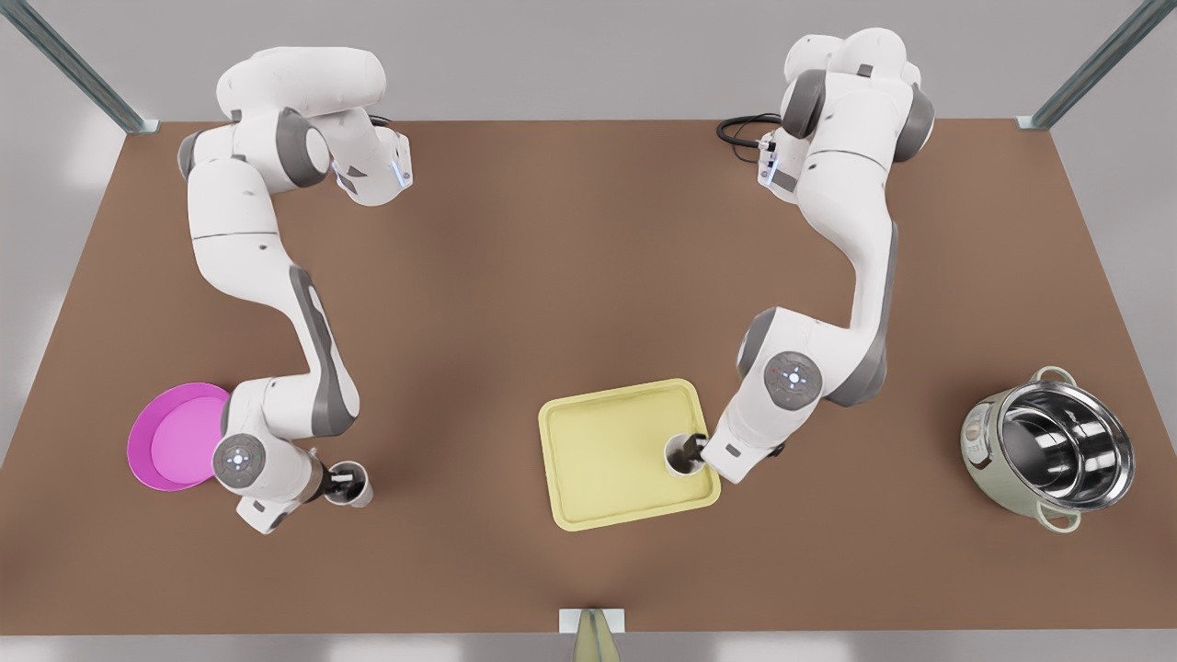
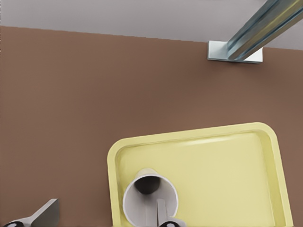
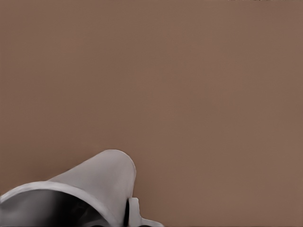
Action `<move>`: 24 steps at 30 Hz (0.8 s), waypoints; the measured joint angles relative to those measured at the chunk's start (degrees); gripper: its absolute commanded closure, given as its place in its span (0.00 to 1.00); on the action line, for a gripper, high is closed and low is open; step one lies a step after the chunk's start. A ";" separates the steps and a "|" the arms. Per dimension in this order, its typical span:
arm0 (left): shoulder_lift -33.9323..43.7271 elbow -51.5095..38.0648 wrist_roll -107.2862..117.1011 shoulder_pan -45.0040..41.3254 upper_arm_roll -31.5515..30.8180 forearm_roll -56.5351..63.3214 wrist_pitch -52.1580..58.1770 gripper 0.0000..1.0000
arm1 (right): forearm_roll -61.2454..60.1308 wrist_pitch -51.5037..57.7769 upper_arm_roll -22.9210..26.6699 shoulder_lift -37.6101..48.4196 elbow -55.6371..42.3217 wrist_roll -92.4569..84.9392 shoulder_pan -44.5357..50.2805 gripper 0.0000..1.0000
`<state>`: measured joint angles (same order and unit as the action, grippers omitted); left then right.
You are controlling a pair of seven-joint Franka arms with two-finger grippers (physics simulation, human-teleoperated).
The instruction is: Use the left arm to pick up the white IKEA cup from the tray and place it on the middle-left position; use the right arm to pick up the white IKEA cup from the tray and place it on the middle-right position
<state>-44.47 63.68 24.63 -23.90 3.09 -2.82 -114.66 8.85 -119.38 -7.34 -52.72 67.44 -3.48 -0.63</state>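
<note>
Two white cups are in view. One cup (image 1: pixel 682 457) (image 2: pixel 142 208) stands upright in a corner of the pale yellow tray (image 1: pixel 607 450) (image 2: pixel 227 179). My left gripper (image 1: pixel 696 450) (image 2: pixel 102 218), on the arm at the front view's right, is open at that cup's rim, with one finger inside the cup and the other outside the wall. The other cup (image 1: pixel 357 485) (image 3: pixel 99 179) is over plain brown tabletop at the front view's left. My right gripper (image 1: pixel 345 478) is shut on its rim. Whether this cup rests on the table is unclear.
A round magenta dish (image 1: pixel 175 437) lies just beside the right arm's wrist at the front view's left. A steel pot with pale handles (image 1: pixel 1048 448) stands at the front view's right. Open brown tabletop (image 1: pixel 570 257) stretches between the arms.
</note>
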 measured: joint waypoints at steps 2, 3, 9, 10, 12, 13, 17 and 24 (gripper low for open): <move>-0.13 0.56 0.88 -0.04 -0.14 0.01 -0.24 0.00 | 0.68 -2.00 -0.03 -0.12 0.39 -2.21 -0.12 0.40; -0.38 0.88 1.27 -0.08 -0.22 0.01 -0.38 0.00 | 0.95 -2.78 0.01 -0.15 0.46 -3.17 -0.14 0.00; -1.40 5.33 2.01 -0.32 -1.17 -0.08 -0.13 0.00 | 3.59 -5.44 -0.09 0.06 0.54 -5.87 -0.84 0.00; -1.45 5.47 2.01 -0.20 -1.32 -0.25 0.09 0.00 | 3.36 -5.23 -0.15 0.75 0.54 -6.43 -0.95 0.00; -1.53 5.52 2.01 0.30 -1.46 -0.62 0.38 0.00 | 2.63 -3.36 -0.21 3.38 0.45 -7.78 -1.29 0.00; -1.72 5.44 2.00 0.63 -1.48 -0.85 0.40 0.00 | 1.77 -2.46 -0.25 4.14 0.44 -8.60 -1.73 0.00; -3.27 4.99 1.95 1.49 -1.50 -1.35 -0.30 0.00 | -1.32 1.31 -0.09 8.20 0.34 -11.58 -2.89 0.00; -5.22 4.91 1.88 1.49 -1.57 -1.68 -1.71 0.00 | -2.41 18.14 1.84 33.49 3.39 -11.32 -5.68 0.00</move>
<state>-49.69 68.60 26.50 -22.41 1.52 -4.50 -116.37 6.44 -101.23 -5.50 -19.22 70.83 -14.80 -6.32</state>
